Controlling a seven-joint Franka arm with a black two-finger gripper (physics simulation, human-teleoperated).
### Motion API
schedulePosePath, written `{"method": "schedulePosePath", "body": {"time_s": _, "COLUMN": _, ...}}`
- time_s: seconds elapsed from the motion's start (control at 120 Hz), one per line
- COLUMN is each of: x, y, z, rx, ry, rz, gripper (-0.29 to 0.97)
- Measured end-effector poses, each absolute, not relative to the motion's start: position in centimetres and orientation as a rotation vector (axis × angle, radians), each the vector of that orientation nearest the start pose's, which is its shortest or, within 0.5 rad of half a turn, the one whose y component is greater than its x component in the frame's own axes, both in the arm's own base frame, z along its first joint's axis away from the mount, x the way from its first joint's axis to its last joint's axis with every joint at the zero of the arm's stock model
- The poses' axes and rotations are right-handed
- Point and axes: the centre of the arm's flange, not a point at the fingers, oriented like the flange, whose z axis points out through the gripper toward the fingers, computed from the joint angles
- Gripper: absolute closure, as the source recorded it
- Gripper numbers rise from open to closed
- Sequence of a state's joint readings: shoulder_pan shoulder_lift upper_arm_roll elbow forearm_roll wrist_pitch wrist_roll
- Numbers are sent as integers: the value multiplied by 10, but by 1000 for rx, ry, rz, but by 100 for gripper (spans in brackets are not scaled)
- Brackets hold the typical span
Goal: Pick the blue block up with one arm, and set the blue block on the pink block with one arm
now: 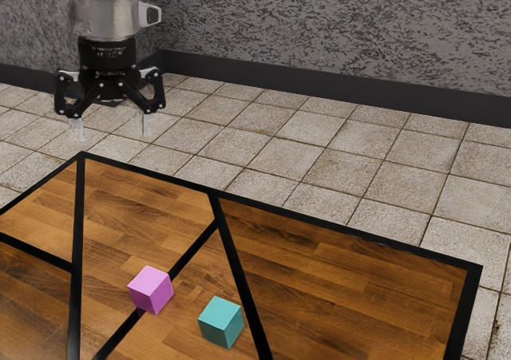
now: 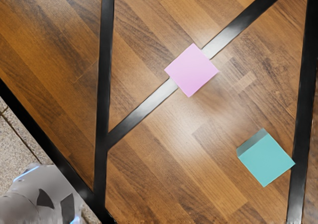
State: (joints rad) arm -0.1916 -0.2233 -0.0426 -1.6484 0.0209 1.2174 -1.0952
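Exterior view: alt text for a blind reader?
The arm's black two-finger hand hangs open and empty at the exterior view's upper left, above a brown wooden table with black stripes. On it, a pink cube and a teal-blue cube sit apart.

A speckled grey wall point(image 1: 319, 17) and dark baseboard point(image 1: 335, 82) meet beige floor tiles point(image 1: 359, 164) beyond a wooden table point(image 1: 351, 288).

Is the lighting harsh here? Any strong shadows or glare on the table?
Exterior view: soft, even light; the pink block and blue block cast only faint shadows on the table. Wrist view: a pale sheen on the wood beside the pink block, no hard glare.
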Motion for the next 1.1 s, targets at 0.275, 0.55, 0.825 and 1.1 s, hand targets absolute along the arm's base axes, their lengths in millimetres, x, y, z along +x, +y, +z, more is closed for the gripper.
{"method": "schedulePosePath", "body": {"time_s": 0.275, "x": 433, "y": -147, "z": 599, "rx": -2626, "ry": -1482, "rz": 318, "gripper": 0}}
{"method": "schedulePosePath", "body": {"time_s": 0.55, "x": 459, "y": -207, "z": 489, "rx": -2784, "ry": -1170, "rz": 243, "gripper": 0}}
{"method": "schedulePosePath", "body": {"time_s": 0.825, "x": 443, "y": -199, "z": 392, "rx": -2918, "ry": -1023, "rz": 164, "gripper": 0}}
{"method": "schedulePosePath", "body": {"time_s": 1.1, "x": 455, "y": -189, "z": 329, "rx": -3014, "ry": -688, "rz": 170, "gripper": 0}}
